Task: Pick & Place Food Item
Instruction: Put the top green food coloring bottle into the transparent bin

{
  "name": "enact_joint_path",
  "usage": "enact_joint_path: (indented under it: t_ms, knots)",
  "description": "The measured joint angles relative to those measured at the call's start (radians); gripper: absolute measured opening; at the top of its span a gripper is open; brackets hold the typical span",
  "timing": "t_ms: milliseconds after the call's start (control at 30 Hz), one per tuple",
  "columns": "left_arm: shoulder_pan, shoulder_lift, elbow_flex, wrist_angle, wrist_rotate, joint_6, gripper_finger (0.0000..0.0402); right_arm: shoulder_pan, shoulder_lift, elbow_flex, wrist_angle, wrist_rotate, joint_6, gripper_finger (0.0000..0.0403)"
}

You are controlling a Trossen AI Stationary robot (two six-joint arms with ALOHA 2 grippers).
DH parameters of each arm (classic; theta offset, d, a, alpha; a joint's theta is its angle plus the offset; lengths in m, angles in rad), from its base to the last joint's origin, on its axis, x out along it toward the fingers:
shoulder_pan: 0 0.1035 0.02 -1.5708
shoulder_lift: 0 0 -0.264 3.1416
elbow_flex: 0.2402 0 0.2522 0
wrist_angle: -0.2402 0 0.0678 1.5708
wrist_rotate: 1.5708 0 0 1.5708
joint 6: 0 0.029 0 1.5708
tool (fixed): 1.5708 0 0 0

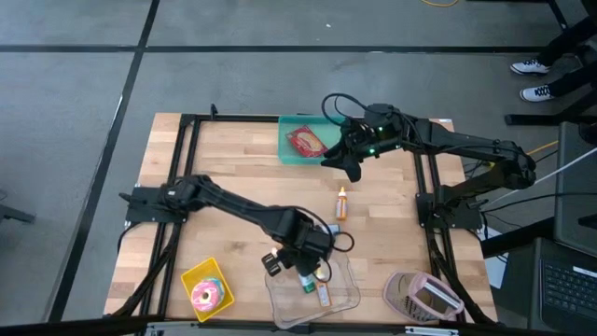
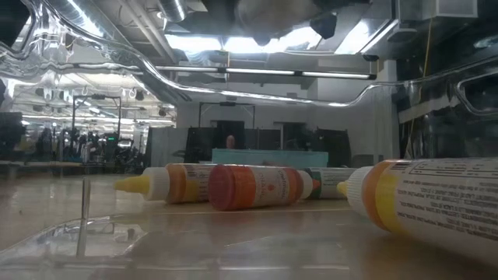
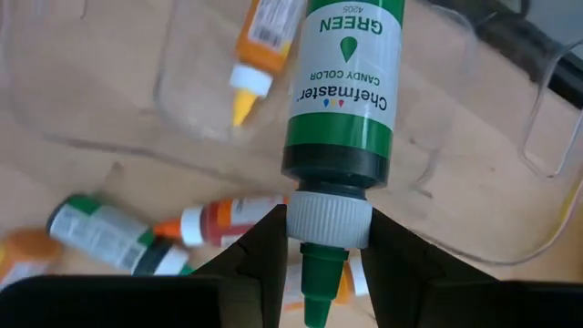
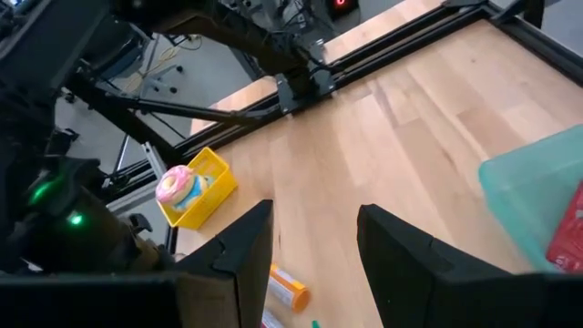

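Plainly, the left pincer [image 3: 317, 239] clamps a green candy-color bottle [image 3: 344, 87] at its white collar, green tip pointing back; the right pincer [image 4: 314, 239] stands released.

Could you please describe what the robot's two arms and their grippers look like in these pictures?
Both the left arm and the right arm are dark, jointed, and mounted on black frame rails. Black cables loop by each wrist. The right arm shows small green lights near its wrist. The left gripper and right gripper have flat, dark, angular jaws.
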Motion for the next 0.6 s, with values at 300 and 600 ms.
enact_joint_path:
  t_ms: [300,600]
  knots:
    - [-0.02,0.01,0.005,0.147,0.075,0.005,0.0109,-0.002,0.0,0.0,0.0,0.004,-0.034,0.016]
    - [-0.028,0.091,0.006,0.197,0.117,0.004,0.0109,-0.01,-0.001,0.0,0.0,0.004,-0.052,0.016]
